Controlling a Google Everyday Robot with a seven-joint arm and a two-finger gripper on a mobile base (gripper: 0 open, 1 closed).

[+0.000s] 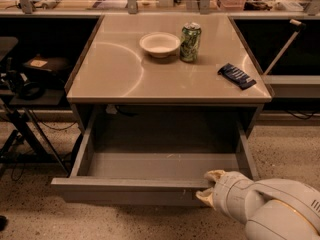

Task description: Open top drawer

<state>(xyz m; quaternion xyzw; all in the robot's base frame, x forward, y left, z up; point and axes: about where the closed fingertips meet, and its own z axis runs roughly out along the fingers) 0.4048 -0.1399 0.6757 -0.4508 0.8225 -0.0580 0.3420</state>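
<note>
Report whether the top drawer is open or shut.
Open: the top drawer is pulled far out, interior exposed; the pincer is at its front edge.

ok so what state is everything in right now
drawer: pulled well out
hand: at the drawer's front edge, right end, gripping it
bowl: upright on the table
can: upright, right of the bowl
packet: lying flat
</note>
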